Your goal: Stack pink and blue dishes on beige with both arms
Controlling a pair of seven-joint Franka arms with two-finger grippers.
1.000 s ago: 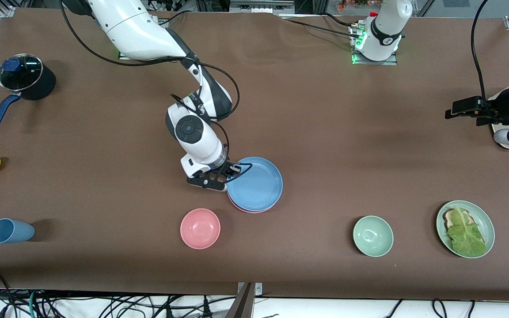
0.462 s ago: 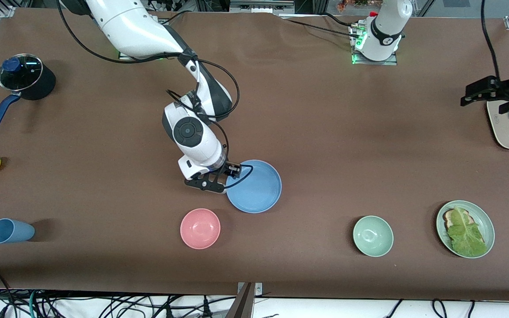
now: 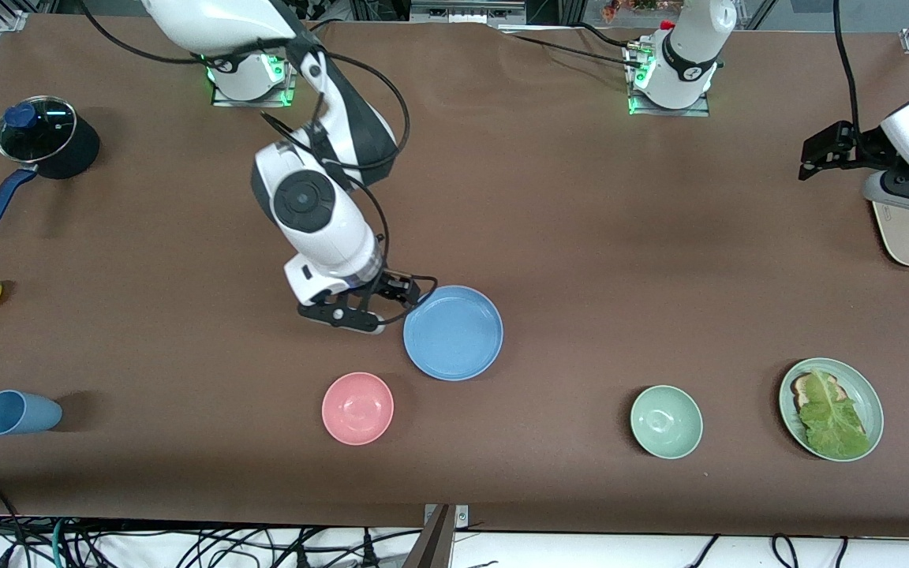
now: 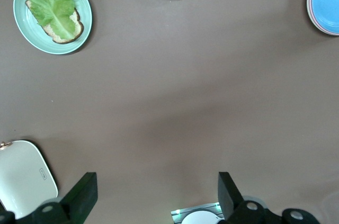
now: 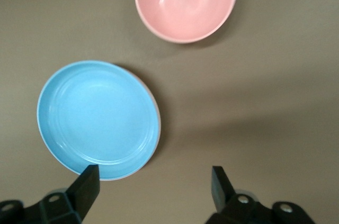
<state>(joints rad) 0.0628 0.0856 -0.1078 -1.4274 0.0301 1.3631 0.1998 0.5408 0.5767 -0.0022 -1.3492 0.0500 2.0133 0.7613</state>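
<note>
The bench (image 3: 581,237) wears a matt brown cloth-like cover, faintly wrinkled. The blue plate (image 3: 453,332) and pink bowl (image 3: 357,408) look like smooth matt plastic with a soft sheen. The pot's lid (image 3: 35,128) is glossy glass. The arm shells (image 3: 316,213) are glossy white plastic.

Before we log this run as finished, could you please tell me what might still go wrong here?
1. The right claw, open, has lifted well clear of the blue plate; coming back down carelessly could clip its rim and shift the stack.
2. Only a sliver of pink plate shows under the blue one; whether the beige plate lies beneath cannot be told.
3. The pink bowl sits close by the stack.
</note>
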